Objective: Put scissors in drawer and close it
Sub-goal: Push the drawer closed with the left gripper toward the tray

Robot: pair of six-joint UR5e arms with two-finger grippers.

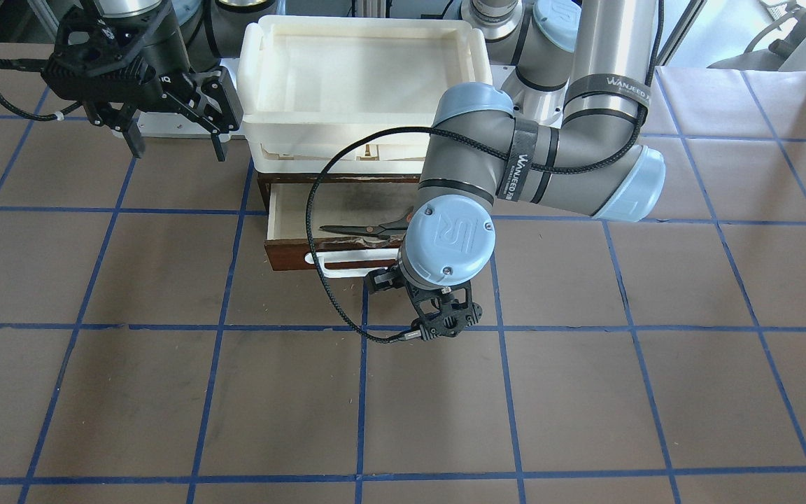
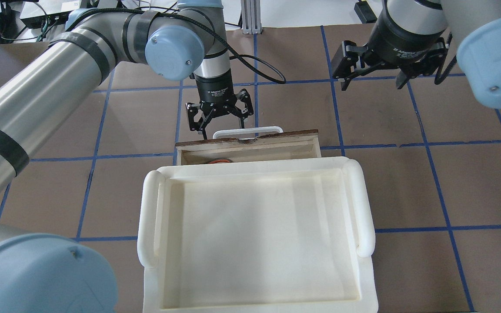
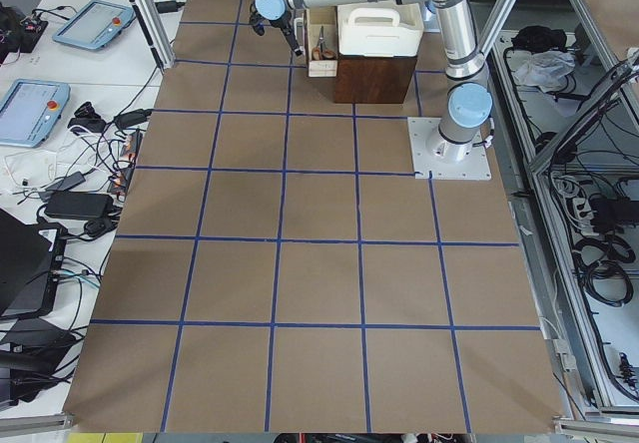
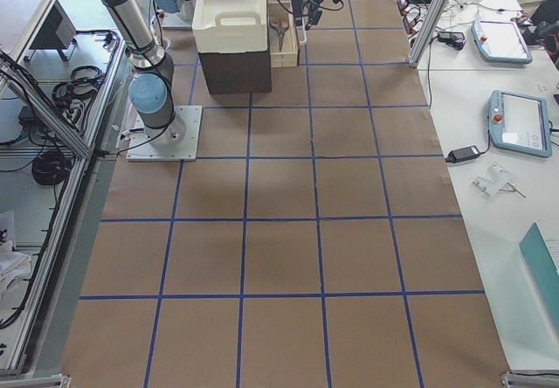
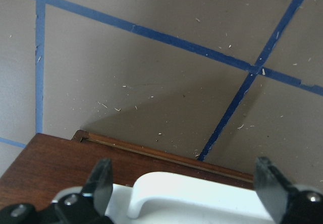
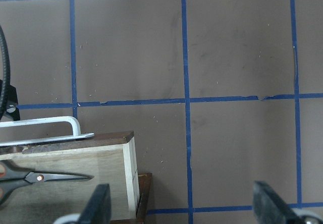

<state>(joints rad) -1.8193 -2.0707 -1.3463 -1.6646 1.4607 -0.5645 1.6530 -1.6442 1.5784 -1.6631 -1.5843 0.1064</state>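
The drawer (image 1: 291,255) stands partly open under the cream tray, its white wire handle (image 1: 347,264) facing out. The scissors (image 1: 364,229) lie inside it on the pale floor, and they also show in the right wrist view (image 6: 40,177). My left gripper (image 2: 220,126) is open and points down just in front of the drawer's front. In its wrist view (image 5: 185,186) the handle (image 5: 192,196) lies between the fingers. My right gripper (image 1: 179,150) is open and empty, and hovers off to the side of the drawer (image 6: 128,173).
A cream-white plastic tray (image 2: 146,208) sits on top of the dark-brown cabinet (image 3: 374,79) and covers the drawer's rear part. The brown table with blue grid lines (image 1: 445,406) stretches around. A black cable (image 1: 319,280) loops from the left wrist over the drawer's front.
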